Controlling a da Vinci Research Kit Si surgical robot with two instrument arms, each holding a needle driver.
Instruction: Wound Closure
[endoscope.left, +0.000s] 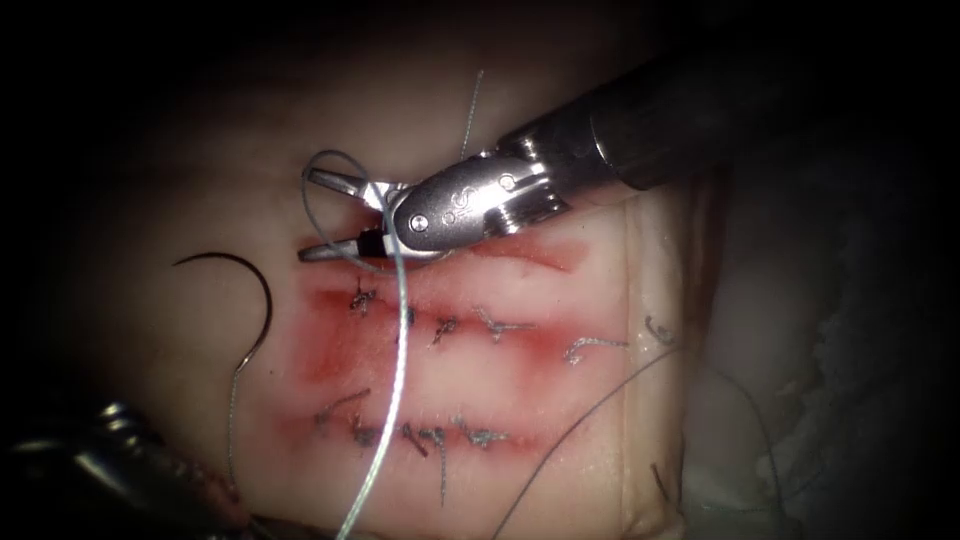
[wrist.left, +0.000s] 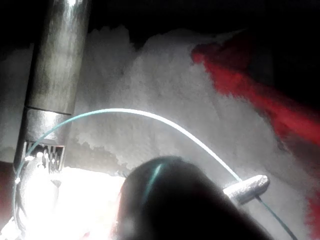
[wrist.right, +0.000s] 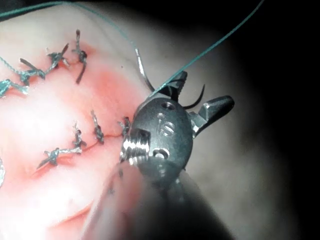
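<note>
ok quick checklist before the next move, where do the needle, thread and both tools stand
1. Right tool jaws open: ok, spread wide, gripping nothing.
2. Thread free of those jaws: not ok, it runs over them near the hinge and loops around both.
3. Needle out of the tissue: ok, it lies loose on the surface, left of the cuts, held by neither tool.
4. Left tool grip: cannot tell, its tip is dark at the endoscope view's lower left.
5. Earlier stitches seated: ok, two rows of knots lie along the cuts.
</note>
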